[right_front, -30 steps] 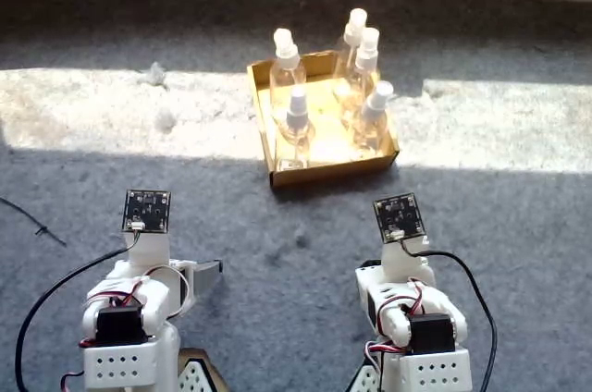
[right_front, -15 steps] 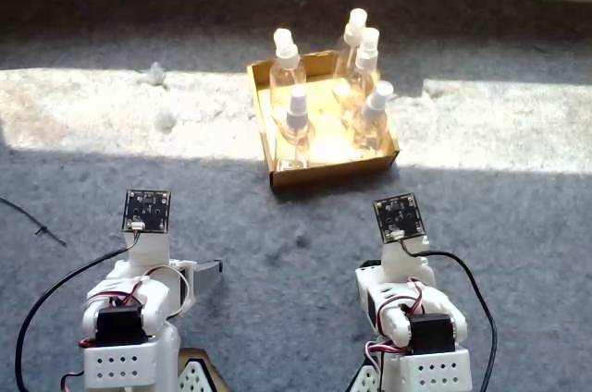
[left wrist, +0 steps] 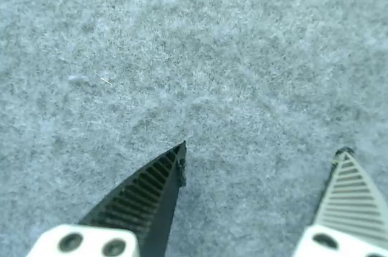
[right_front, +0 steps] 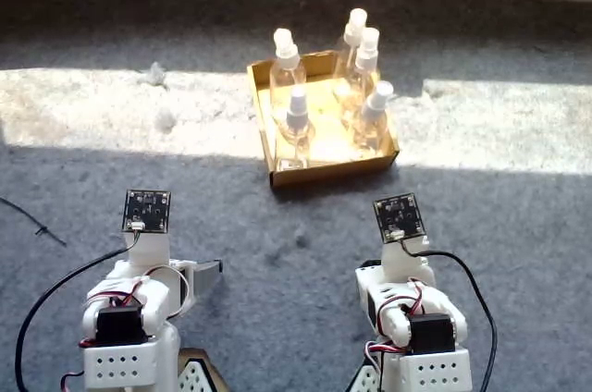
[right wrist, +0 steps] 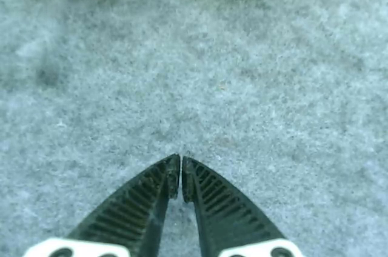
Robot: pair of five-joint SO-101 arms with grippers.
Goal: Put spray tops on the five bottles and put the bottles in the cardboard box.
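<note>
A shallow cardboard box (right_front: 277, 173) lies on the grey carpet at the middle far side. Several clear bottles with white spray tops stand upright in it, among them one at the far left (right_front: 286, 68), one at the front (right_front: 296, 128) and one at the right (right_front: 372, 119). Both arms are folded back at the near edge, well short of the box. My left gripper (left wrist: 262, 151) hangs open over bare carpet, one finger black (left wrist: 151, 196) and the other pale. My right gripper (right wrist: 180, 160) is shut with nothing in it, above bare carpet.
A band of sunlight crosses the carpet at the box. Two small white scraps (right_front: 154, 73) lie to the left of the box. A black cable (right_front: 32, 223) runs in from the left edge near the left arm's base (right_front: 125, 346).
</note>
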